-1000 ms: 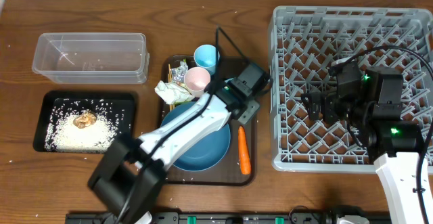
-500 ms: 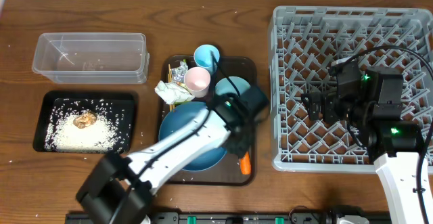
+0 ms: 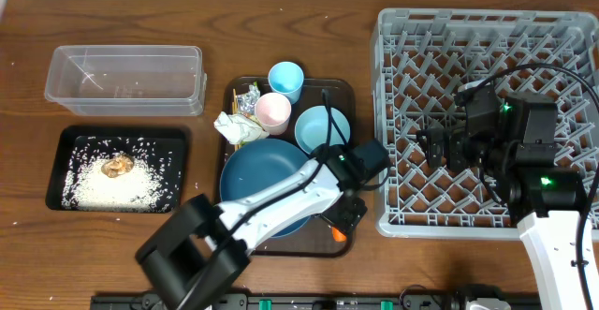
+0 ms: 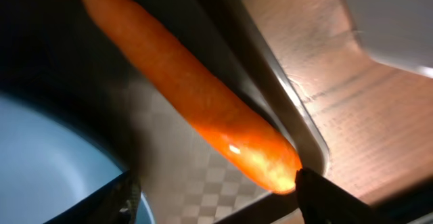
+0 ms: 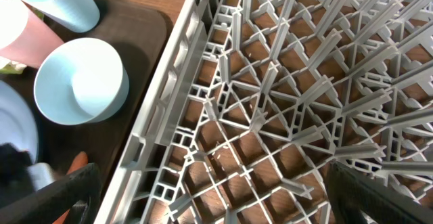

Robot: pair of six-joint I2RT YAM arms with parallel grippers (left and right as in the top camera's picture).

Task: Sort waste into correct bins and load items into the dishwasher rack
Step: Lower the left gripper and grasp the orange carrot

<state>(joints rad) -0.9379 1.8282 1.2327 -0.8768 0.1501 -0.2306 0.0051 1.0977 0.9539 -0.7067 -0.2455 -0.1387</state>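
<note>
The left gripper (image 3: 343,214) has swung off the light blue bowl (image 3: 322,128) to the serving tray's (image 3: 343,91) four o'clock corner. Its jaws are spread wide, straddling the orange carrot (image 4: 196,95), nothing gripped yet. Carrot pickup looks next. The right gripper (image 3: 436,148) hangs open and empty over the dishwasher rack (image 3: 393,29).

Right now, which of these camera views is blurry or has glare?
Left wrist view: the orange carrot is close and soft-focused, with a small bright glint near its tip. Right wrist view: the grey dishwasher rack is sharp, while the right gripper's fingers are dark blurs in the bottom corners. Overhead view: evenly lit, sharp, no strong glare.
</note>
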